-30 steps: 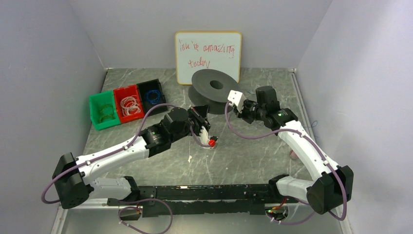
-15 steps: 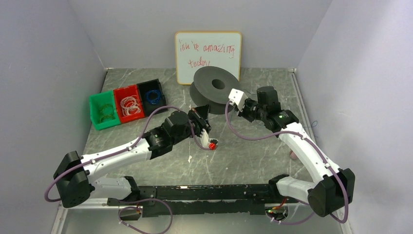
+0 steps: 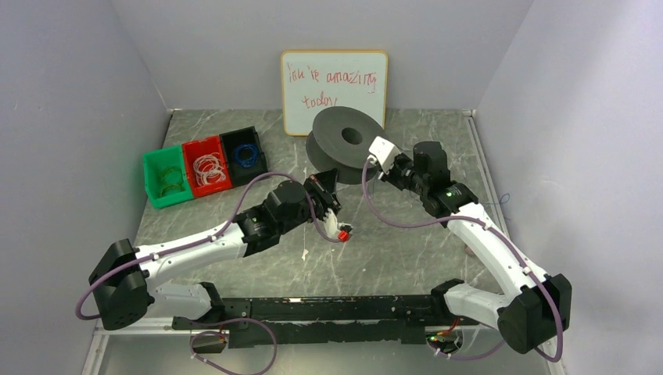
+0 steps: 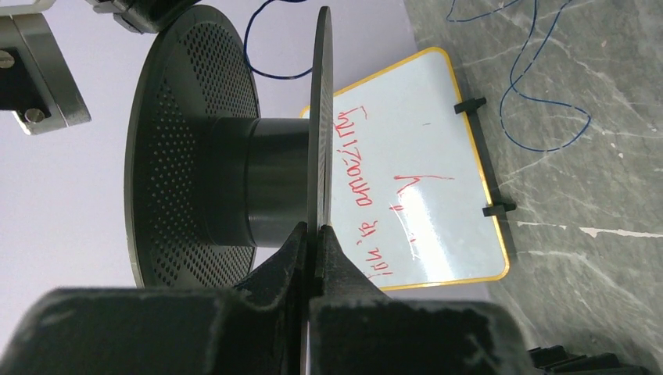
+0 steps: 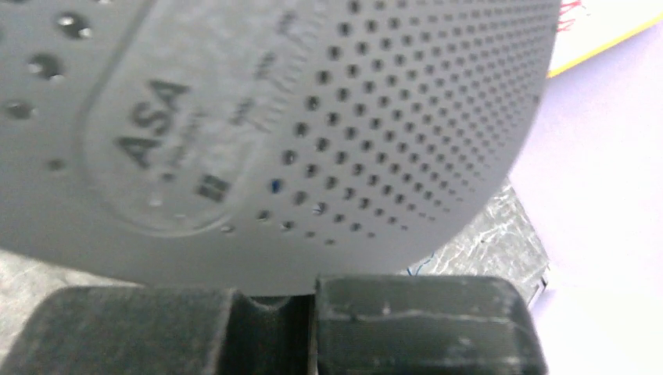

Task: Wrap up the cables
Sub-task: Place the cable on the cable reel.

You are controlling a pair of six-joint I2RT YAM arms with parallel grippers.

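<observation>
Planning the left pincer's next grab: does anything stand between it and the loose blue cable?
Yes, the spool. The left pincer is clamped on its flange rim, and the cable lies beyond the spool, on the table by the whiteboard.

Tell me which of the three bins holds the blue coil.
The black bin, rightmost in the row and nearest the spool. Its blue coil sets it apart: the red bin holds white loops, the green bin greenish ones.
</observation>
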